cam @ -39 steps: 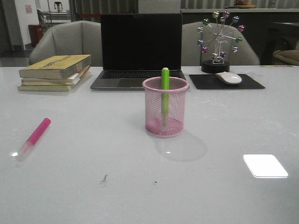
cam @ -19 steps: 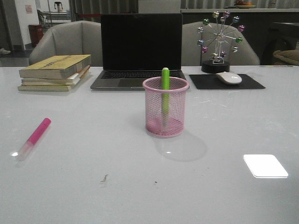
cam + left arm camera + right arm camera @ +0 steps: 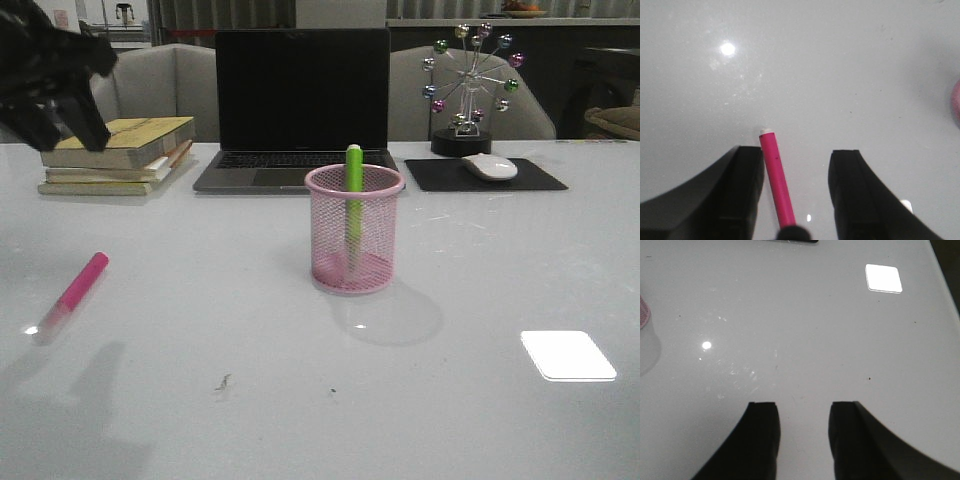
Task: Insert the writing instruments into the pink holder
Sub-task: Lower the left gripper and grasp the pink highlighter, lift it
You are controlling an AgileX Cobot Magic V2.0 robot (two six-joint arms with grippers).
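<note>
Nearest on the glossy white table [image 3: 200, 420]: bright rectangular light reflection [image 3: 568, 355] at 4 o'clock from the cup, small dark scuff [image 3: 222, 381] at 7 o'clock. Bright pink highlighter marker [image 3: 72, 296] with translucent whitish cap lies flat on the table at 9 o'clock from the cup, well apart from it, cap end nearest the camera. Left wrist view: left gripper [image 3: 796, 200] jaws spread apart, empty, high above the table and short of the marker, which only shows between them in the view, nothing clamped; no contact. In the front view that gripper is raised in the upper left corner. Right gripper [image 3: 804, 440] jaws also apart, holding nothing, over bare table. Centre: pink wire-mesh cylindrical pen cup [image 3: 354, 243], upright; inside it the lime green highlighter marker [image 3: 354, 195] stands roughly vertical, tip above the rim. Behind: open black laptop [image 3: 300, 110] at 12 o'clock, yellow book stack [image 3: 118, 155] at 10, white mouse [image 3: 489, 167] on black pad [image 3: 485, 176] and ferris-wheel ornament [image 3: 468, 90] at 1–2.
</note>
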